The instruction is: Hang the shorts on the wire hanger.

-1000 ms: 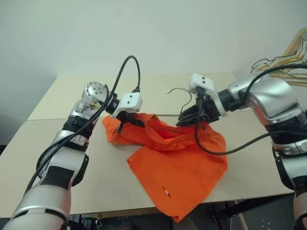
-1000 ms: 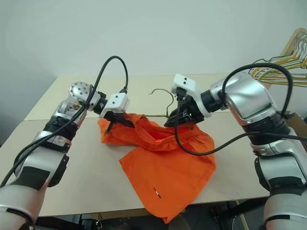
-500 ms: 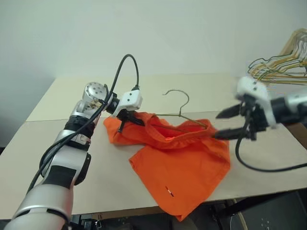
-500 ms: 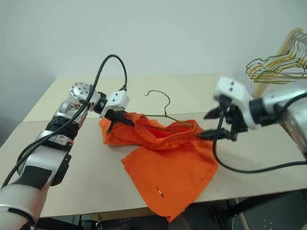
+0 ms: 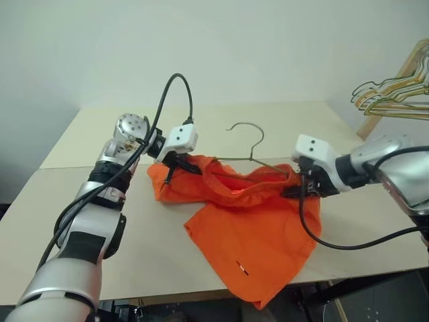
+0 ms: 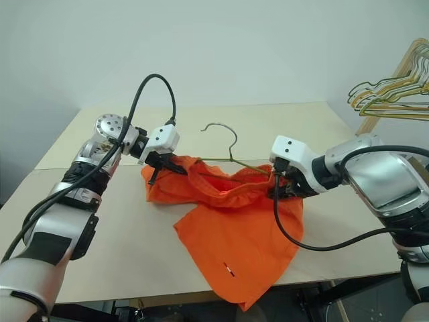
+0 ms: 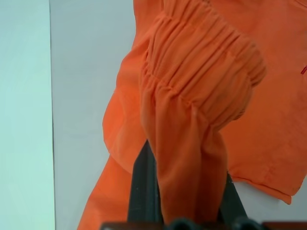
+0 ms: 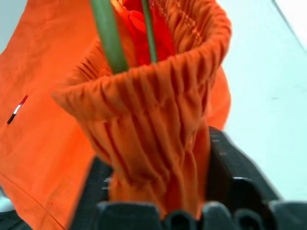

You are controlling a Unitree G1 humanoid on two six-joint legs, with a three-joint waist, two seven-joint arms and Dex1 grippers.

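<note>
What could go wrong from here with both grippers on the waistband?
1. The wire hanger sits loose inside the shorts, gripped by neither gripper; stretching the waistband could tip or slide it out.
2. The right gripper is still closing on a thick bunch of gathered waistband, which could slip out under tension.
3. The left gripper holds the opposite end; uneven pull may bunch fabric off one hanger shoulder.
</note>
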